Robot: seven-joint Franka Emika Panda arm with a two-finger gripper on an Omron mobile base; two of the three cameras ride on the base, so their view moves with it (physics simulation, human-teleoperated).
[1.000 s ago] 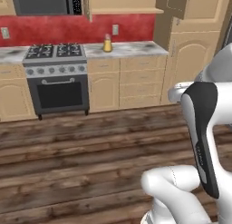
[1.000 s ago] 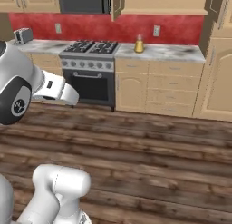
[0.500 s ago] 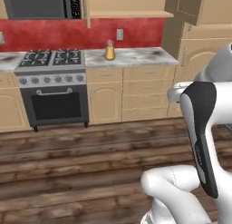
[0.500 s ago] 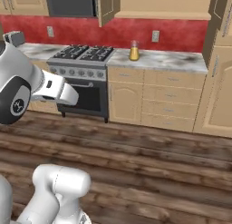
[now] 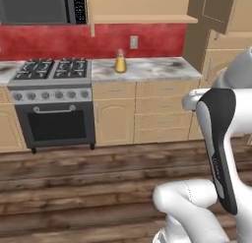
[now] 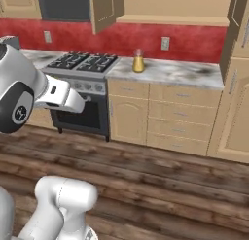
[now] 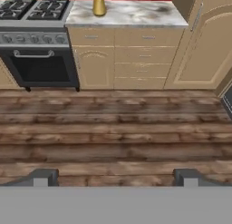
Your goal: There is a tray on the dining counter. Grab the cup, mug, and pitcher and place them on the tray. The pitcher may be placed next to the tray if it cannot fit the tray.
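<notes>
The white arm is folded up close over its base, elbow raised. The claw (image 7: pixel 116 175) has its two dark fingertips (image 7: pixel 43 177) spread wide apart, with nothing held between them.

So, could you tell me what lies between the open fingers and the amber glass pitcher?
In the hand view, bare brown wood floor, then tan cabinet fronts below the amber glass pitcher.
</notes>
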